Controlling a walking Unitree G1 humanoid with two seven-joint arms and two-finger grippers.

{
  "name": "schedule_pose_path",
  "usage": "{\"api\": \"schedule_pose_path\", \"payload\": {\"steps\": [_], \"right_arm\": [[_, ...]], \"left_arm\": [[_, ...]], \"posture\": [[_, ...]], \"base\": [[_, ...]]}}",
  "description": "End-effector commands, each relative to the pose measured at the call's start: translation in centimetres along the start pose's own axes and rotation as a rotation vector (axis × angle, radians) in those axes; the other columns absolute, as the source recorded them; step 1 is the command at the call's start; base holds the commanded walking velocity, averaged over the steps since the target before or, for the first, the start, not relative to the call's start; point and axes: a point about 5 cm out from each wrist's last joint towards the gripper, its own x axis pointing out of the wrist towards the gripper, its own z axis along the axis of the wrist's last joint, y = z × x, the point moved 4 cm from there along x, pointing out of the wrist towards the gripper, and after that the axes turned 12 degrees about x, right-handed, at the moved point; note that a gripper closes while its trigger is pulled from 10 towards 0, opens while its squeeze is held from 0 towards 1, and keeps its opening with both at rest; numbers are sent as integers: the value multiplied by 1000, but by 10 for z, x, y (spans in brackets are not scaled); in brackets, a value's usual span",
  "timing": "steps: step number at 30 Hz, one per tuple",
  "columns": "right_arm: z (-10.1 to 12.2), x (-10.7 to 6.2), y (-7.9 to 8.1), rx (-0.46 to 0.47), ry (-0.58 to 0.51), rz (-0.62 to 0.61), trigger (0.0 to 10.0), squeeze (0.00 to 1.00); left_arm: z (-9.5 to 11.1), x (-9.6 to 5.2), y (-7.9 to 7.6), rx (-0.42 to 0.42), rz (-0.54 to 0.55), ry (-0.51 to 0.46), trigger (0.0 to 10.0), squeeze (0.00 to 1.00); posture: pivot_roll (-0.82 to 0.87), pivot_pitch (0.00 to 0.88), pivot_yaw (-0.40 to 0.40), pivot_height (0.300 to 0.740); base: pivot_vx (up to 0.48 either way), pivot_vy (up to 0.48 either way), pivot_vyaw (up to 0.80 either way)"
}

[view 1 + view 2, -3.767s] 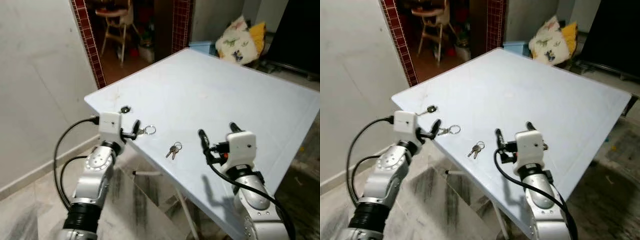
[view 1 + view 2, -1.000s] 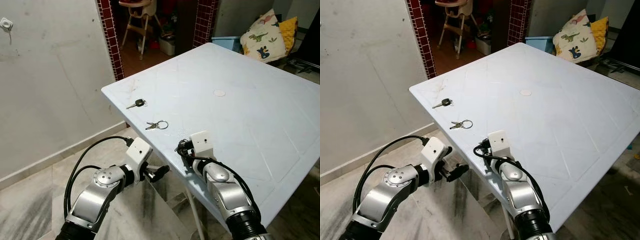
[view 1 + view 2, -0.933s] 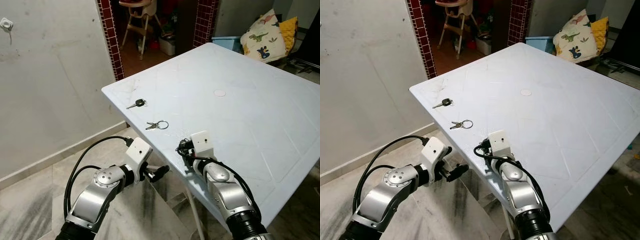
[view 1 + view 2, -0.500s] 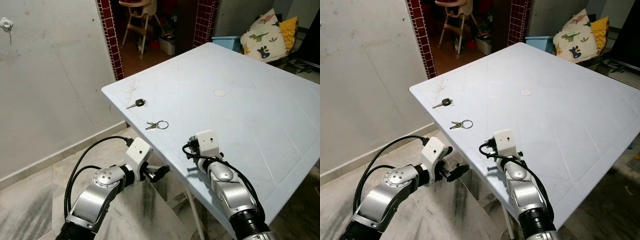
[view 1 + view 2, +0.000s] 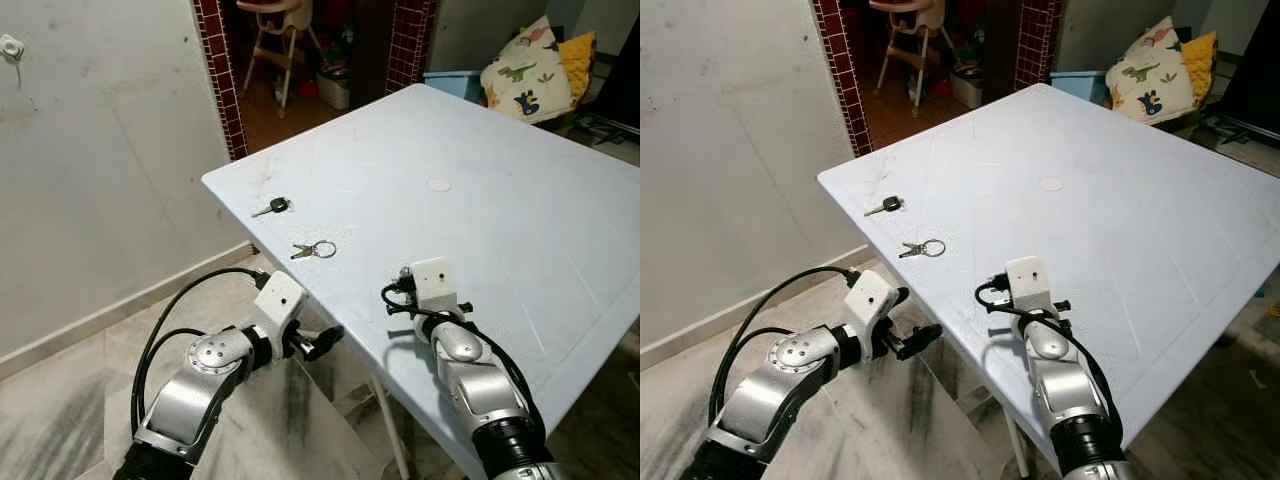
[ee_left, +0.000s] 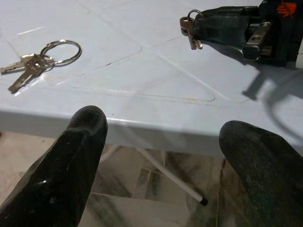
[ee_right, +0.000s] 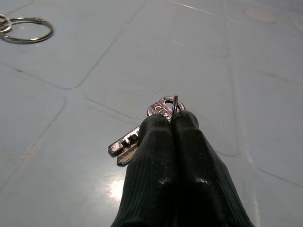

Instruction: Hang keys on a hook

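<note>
The right tool (image 7: 173, 124) is pinched tight on a small bunch of keys (image 7: 142, 127), held well above the white surface (image 5: 480, 150) near its front edge. The left tool (image 6: 161, 156) hangs spread wide — higher than that same edge, over the marble floor (image 5: 60, 420). Further in from the edge lies a second key bunch on a ring (image 5: 314, 249), and beyond it a single dark-headed key (image 5: 272, 207). On the wall (image 5: 100, 150) off the surface's left corner sits a small white hook (image 5: 11, 46).
</note>
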Motion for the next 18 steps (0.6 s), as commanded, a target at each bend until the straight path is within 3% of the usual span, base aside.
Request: {"api": "schedule_pose_path", "payload": {"steps": [1,8,13,18], "right_arm": [[-3,-1,-6,10,3,-27,0,0],[6,-1,-4,26,-42,-26,0,0],[44,-8,-1,142,-224,16,0,0],[73,-17,0,145,-330,49,0,0]], "left_arm": [[1,0,6,10,16,-4,10000,0],[8,1,10,20,50,-41,10000,0],[17,2,22,5,128,-90,10000,0],[24,3,32,10,196,-119,10000,0]], "posture": [[60,0,42,740],[62,0,43,740],[62,0,44,740],[48,0,45,740]], "base": [[0,0,0],[0,0,0],[0,0,0],[0,0,0]]}}
